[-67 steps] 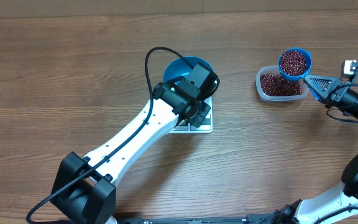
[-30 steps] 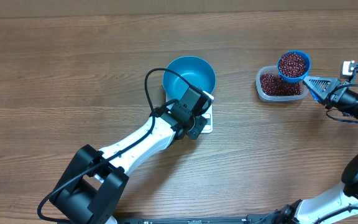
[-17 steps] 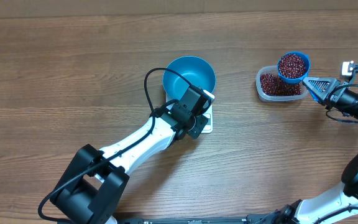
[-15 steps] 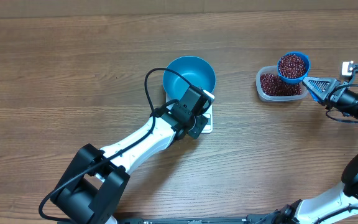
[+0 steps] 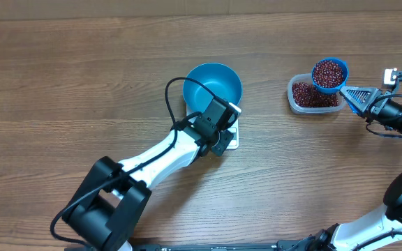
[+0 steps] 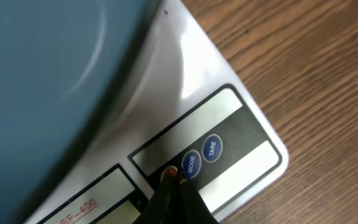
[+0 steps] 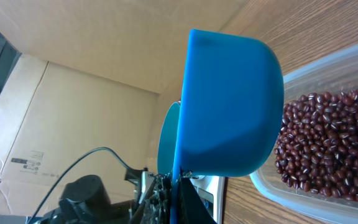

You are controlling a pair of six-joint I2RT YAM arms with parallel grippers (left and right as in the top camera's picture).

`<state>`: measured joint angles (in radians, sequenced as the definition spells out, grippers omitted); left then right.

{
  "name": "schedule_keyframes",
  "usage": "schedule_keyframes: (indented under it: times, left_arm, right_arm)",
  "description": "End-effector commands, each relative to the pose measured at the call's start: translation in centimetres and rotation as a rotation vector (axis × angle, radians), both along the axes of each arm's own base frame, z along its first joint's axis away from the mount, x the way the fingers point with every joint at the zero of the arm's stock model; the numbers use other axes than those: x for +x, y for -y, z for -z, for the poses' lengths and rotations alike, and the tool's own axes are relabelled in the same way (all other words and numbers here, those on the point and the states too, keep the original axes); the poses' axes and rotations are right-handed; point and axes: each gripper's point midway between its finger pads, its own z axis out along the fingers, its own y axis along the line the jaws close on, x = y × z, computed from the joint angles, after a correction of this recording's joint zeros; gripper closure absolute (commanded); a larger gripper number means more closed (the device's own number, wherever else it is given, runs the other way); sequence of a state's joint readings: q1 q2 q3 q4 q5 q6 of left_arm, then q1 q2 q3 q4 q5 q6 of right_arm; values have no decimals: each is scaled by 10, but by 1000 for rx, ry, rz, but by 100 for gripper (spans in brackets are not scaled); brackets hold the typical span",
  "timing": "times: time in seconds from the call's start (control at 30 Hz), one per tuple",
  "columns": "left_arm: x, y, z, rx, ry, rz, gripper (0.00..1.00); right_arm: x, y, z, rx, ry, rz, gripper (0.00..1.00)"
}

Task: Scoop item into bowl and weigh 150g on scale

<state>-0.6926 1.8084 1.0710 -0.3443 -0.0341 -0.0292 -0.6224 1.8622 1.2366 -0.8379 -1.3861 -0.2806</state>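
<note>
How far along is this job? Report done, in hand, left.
Done: bowl sits on the scale; scoop is loaded with beans. In hand: right gripper holds the scoop above the tub; left gripper, shut, sits at the scale's button strip. Left: bowl shows no beans, so all pouring and weighing.

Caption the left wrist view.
Shut left tool pointing at small red button of the small white square digital scale, which carries the round deep blue bowl.
</note>
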Motion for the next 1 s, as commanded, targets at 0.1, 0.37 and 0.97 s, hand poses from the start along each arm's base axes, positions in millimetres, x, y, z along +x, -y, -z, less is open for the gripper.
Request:
schedule_keyframes:
  times: [0.1, 0.37, 0.97]
  left_arm:
    - [-2, -3, 10, 35, -1, 23, 96]
    - [-1, -5, 11, 43, 2, 19, 96]
    - [1, -5, 21, 62, 5, 34, 96]
  right_arm:
    - [-1, 2, -6, 29, 30, 2, 96]
    - [-1, 3, -2, 10, 15, 6, 97]
    - [-1, 3, -2, 10, 15, 6, 96]
